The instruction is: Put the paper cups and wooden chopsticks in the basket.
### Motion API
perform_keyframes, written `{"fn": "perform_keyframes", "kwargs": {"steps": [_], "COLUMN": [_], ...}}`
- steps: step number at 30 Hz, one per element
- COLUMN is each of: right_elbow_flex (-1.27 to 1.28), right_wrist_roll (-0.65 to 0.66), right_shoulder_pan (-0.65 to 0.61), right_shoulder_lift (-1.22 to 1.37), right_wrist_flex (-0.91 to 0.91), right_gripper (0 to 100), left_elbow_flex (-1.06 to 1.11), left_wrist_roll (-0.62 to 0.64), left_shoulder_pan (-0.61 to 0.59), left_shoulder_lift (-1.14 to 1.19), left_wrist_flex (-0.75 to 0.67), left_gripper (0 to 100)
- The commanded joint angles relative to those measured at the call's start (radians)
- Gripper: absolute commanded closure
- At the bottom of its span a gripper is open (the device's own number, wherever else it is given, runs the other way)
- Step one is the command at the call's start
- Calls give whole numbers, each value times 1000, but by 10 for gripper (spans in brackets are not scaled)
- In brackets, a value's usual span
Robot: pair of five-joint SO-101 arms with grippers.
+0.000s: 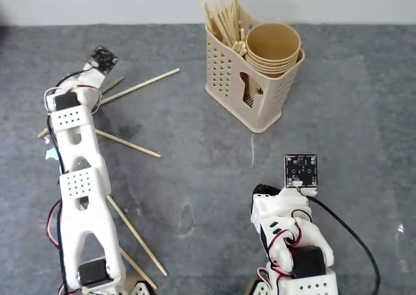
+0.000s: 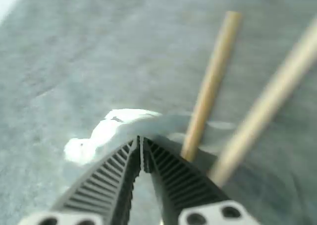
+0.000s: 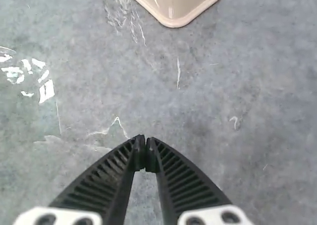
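At the left of the high view, the white left arm runs from the bottom edge up toward the upper left. The left gripper has its two black fingers pressed together with nothing between them. Its tips are close to the grey mat, over a white patch. Just beside the tips a brown chopstick lies on the mat, and a pale chopstick lies next to it. I cannot tell if they touch the fingers. In the high view more chopsticks lie flat around this arm. A slanted chopstick points from the arm toward the upper middle. A short chopstick lies lower down, just right of the arm. A low chopstick lies near the bottom left, and one more pokes out below it. The cream basket stands upright at the top middle, well apart from both arms. A bunch of chopsticks stands in its left part. A stack of paper cups sits in its right part, mouths up. The right arm is at the bottom, right of the middle, with a black cable curving off to its right. The right gripper also has its fingers pressed together and holds nothing. It points at bare mat with white scratches, and a corner of the basket is at the top of the right wrist view.
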Motion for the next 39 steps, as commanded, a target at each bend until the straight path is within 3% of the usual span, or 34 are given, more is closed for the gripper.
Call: {"fn": "perform_keyframes", "kwargs": {"steps": [1,7,15,22,28,32,39], "right_elbow_flex": [-6,-6,-6,-8,-8,-8,-8], "right_wrist_roll": [-3,-3,-3,-5,-6,-6,-6], "right_shoulder_pan": [7,7,7,7,7,7,7], "right_shoulder_lift": [-12,-12,-12,-12,-12,-12,-12], "right_wrist_flex": [-22,-22,-22,-22,-22,-22,-22], "right_gripper": [984,984,982,980,982,983,983], "left_elbow_flex": [-56,-54,-54,-53,-51,-50,-56], "left_wrist_roll": [-55,-94,-91,92,281,180,11], "left_shoulder_pan": [51,126,141,97,40,54,95], "left_shoulder_lift": [-107,-196,-264,-235,-135,-32,-23], "left_wrist_flex": [233,494,483,287,-15,-37,176], "left_gripper": [987,987,986,957,924,928,987]}}
